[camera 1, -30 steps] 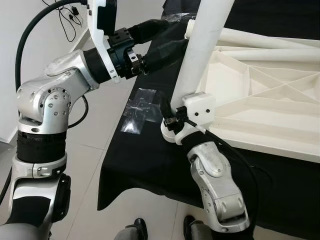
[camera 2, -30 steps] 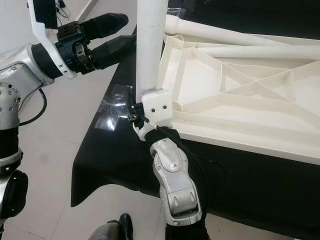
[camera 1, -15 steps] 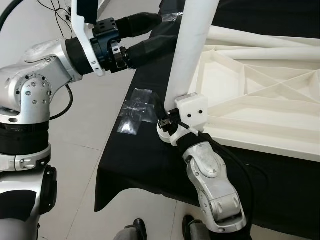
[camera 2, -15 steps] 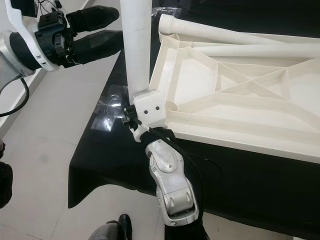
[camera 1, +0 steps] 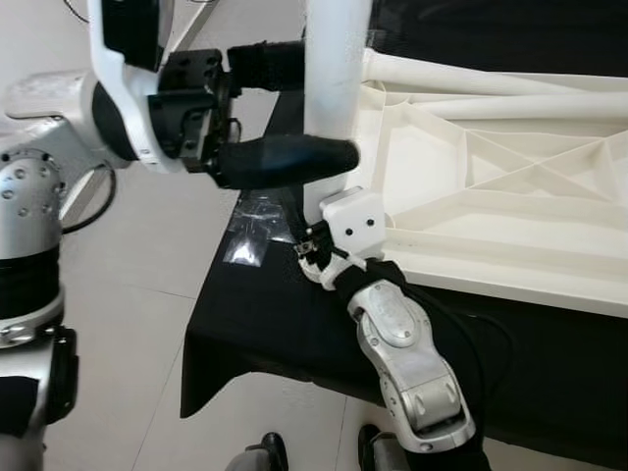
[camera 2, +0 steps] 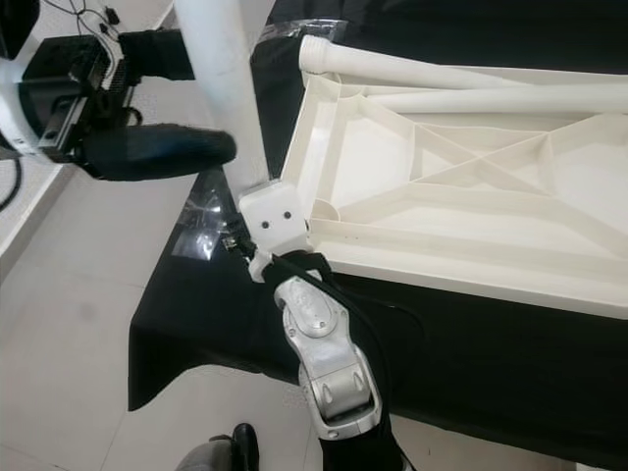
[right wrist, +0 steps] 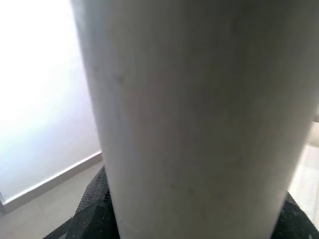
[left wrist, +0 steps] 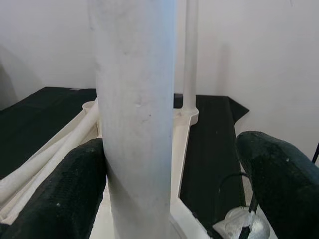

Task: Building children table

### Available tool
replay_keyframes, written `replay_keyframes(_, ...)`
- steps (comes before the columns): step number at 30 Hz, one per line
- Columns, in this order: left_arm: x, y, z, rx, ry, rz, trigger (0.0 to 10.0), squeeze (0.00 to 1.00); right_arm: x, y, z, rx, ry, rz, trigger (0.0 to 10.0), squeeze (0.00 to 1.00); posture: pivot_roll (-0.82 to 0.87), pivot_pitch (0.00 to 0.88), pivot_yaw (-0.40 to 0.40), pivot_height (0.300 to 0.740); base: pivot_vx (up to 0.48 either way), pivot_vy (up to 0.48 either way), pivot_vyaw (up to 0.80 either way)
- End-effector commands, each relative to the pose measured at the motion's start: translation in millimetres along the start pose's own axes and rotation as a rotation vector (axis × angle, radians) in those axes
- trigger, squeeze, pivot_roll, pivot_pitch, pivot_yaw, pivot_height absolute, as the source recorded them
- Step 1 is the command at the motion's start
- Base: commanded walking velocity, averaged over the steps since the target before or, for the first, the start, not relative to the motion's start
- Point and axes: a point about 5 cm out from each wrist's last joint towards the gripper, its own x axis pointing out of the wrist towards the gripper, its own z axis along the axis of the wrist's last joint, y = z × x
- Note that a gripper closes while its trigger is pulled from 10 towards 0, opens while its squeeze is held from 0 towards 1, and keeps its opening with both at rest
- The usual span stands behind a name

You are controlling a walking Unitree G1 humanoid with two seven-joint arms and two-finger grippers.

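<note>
left eye view: the white table leg (camera 1: pixel 336 98) stands upright at the near corner of the upturned white tabletop (camera 1: pixel 491 186), which lies on the black-draped worktop (camera 1: pixel 265 314). the right hand (camera 1: pixel 316 247) is clenched round the leg's base. the left hand (camera 1: pixel 294 108) sits released, fingers spread either side of the leg higher up. a clear plastic bag (camera 1: pixel 257 231) lies on the cloth beside it. two more legs (camera 2: pixel 442 78) lie inside the tabletop's frame.

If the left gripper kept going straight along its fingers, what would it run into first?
Most likely the upright white table leg: it already stands between the left gripper's open fingers, against one of them. Past it lies the upturned white tabletop; depth is hard to judge.
</note>
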Motion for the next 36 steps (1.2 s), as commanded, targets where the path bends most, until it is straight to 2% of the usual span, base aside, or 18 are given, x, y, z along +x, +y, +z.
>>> replay_keyframes(1,3.6,-12.4,1.0,0.030,0.039,-0.101,10.0,0.00,-8.3,22.4,-46.8,0.064,0.246,0.106,10.0,0.00,0.02,0.289,0.115,0.740,0.000,0.000,0.00)
replay_keyframes(2,2.9,-9.9,1.5,0.046,0.035,-0.069,10.0,0.00,-8.3,22.4,-46.8,0.064,0.246,0.110,10.0,0.00,0.02,0.292,0.116,0.740,0.000,0.000,0.00)
replay_keyframes(3,6.6,-2.5,-0.1,0.079,0.028,0.013,10.0,0.00,-7.9,23.9,-45.4,0.052,0.236,0.135,10.0,0.00,0.02,0.296,0.116,0.740,0.000,0.000,0.00)
replay_keyframes(6,6.6,-2.5,-0.1,0.079,0.028,0.013,10.0,0.00,-7.9,23.9,-45.4,0.052,0.236,0.135,10.0,0.00,0.02,0.296,0.116,0.740,0.000,0.000,0.00)
replay_keyframes(8,12.1,10.3,-8.6,0.093,0.023,0.134,10.0,0.00,-7.9,30.0,-42.4,0.013,0.216,0.191,10.0,0.00,0.01,0.299,0.117,0.740,0.000,0.000,0.00)
replay_keyframes(10,12.1,10.3,-8.6,0.093,0.023,0.134,10.0,0.00,-7.9,30.0,-42.4,0.013,0.216,0.191,10.0,0.00,0.01,0.299,0.117,0.740,0.000,0.000,0.00)
replay_keyframes(12,15.1,25.1,-19.1,0.068,-0.013,0.255,10.0,0.00,-8.9,34.0,-41.6,-0.004,0.212,0.223,10.0,0.00,0.01,0.300,0.118,0.740,0.000,0.000,0.00)
replay_keyframes(17,14.4,37.6,-29.9,0.026,-0.054,0.342,10.0,0.00,-9.7,34.8,-42.2,-0.008,0.217,0.232,10.0,0.00,0.01,0.302,0.120,0.740,0.000,0.000,0.00)
replay_keyframes(19,9.3,45.8,-37.5,-0.019,-0.094,0.417,10.0,0.00,-10.2,34.8,-42.9,-0.012,0.223,0.239,10.0,0.00,0.01,0.304,0.116,0.740,0.000,0.000,0.00)
replay_keyframes(20,6.5,48.3,-40.2,-0.041,-0.114,0.447,4.7,0.00,-10.5,35.2,-43.4,-0.013,0.227,0.245,10.0,0.00,0.00,0.305,0.115,0.740,0.000,0.000,0.00)
replay_keyframes(21,6.5,48.3,-40.2,-0.041,-0.114,0.447,4.7,0.00,-10.5,35.2,-43.4,-0.013,0.227,0.245,10.0,0.00,0.00,0.305,0.115,0.740,0.000,0.000,0.00)
replay_keyframes(22,4.4,49.8,-42.3,-0.057,-0.128,0.469,3.4,0.00,-10.7,35.4,-43.8,-0.013,0.230,0.250,10.0,0.00,0.00,0.305,0.114,0.740,0.000,0.000,0.00)
replay_keyframes(24,4.4,49.8,-42.3,-0.057,-0.128,0.469,3.4,0.00,-10.7,35.4,-43.8,-0.013,0.230,0.250,10.0,0.00,0.00,0.305,0.114,0.740,0.000,0.000,0.00)
replay_keyframes(25,2.9,49.8,-43.3,-0.072,-0.141,0.478,0.0,0.00,-11.0,35.4,-44.3,-0.009,0.235,0.252,10.0,0.00,0.00,0.306,0.111,0.740,0.000,0.000,0.00)
replay_keyframes(36,2.4,48.8,-46.0,-0.096,-0.169,0.464,0.0,0.00,-9.0,30.0,-45.8,0.024,0.256,0.228,10.0,0.00,0.00,0.306,0.109,0.740,0.000,0.000,0.00)
